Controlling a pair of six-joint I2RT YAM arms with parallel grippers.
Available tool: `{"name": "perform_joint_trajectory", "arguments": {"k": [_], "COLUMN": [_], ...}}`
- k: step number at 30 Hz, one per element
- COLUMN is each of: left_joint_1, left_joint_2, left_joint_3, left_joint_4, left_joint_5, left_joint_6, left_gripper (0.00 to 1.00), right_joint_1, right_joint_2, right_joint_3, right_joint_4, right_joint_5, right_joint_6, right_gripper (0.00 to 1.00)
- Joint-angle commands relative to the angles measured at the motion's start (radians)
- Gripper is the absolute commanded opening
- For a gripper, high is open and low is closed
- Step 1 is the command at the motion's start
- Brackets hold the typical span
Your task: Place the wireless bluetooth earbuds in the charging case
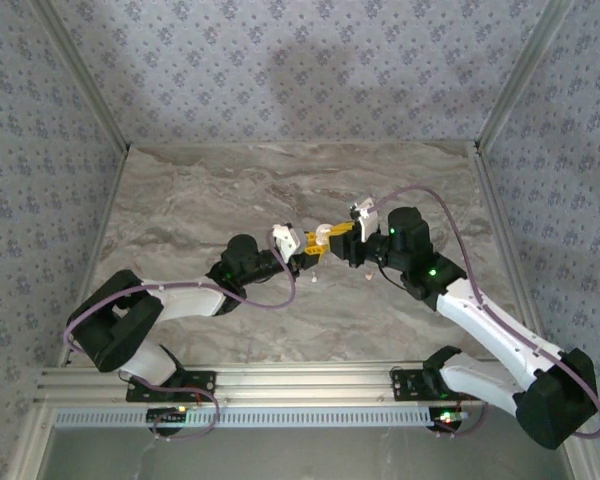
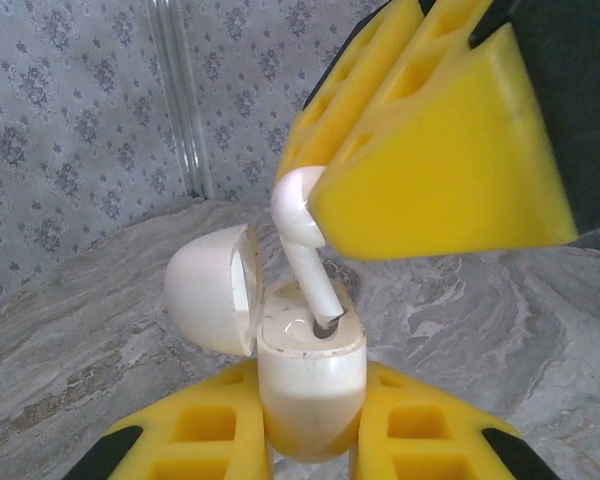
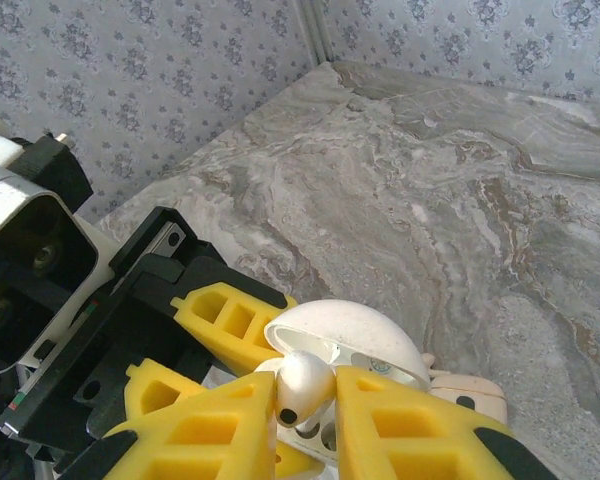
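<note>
1. Over the middle of the table (image 1: 180, 200), my left gripper (image 2: 310, 440) is clamped fully down on the charging case (image 2: 310, 385) and holds it upright.
2. Lid (image 2: 212, 290) is swung open to one side, off the sockets.
3. My right gripper (image 3: 305, 410) is almost closed, pinching one earbud (image 2: 302, 215) by its head, stem pointing down.
4. Stem tip sits in the socket mouth and the head is well above it, so I judge this one partly inserted, not seated.
5. Left to do: push it home and let go. I cannot tell whether the second earbud is already in the case.
6. Around: patterned walls (image 1: 280, 60). Nothing blocks the socket, but my right fingers crowd the case and the lid stands just beside the earbud.
</note>
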Motion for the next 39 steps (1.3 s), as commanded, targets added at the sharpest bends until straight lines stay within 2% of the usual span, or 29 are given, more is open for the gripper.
{"name": "perform_joint_trajectory", "arguments": {"k": [1, 27, 33, 39], "left_joint_1": [0.007, 0.008, 0.010, 0.011], "left_joint_2": [-0.013, -0.016, -0.019, -0.028], "left_joint_3": [0.035, 0.035, 0.032, 0.032], "left_joint_4": [0.052, 0.058, 0.052, 0.002], "left_joint_5": [0.020, 0.029, 0.026, 0.017], "left_joint_6": [-0.020, -0.017, -0.015, 0.022], "left_gripper": [0.12, 0.12, 0.12, 0.12], "right_joint_1": [0.001, 0.034, 0.030, 0.013], "right_joint_2": [-0.012, -0.023, -0.032, -0.074], "right_joint_3": [-0.005, 0.017, 0.018, 0.018], "right_joint_4": [-0.024, -0.107, -0.097, -0.084], "right_joint_5": [-0.042, -0.023, -0.006, -0.058], "right_joint_6": [-0.032, -0.118, -0.101, -0.082], "right_gripper": [0.23, 0.22, 0.26, 0.31]}}
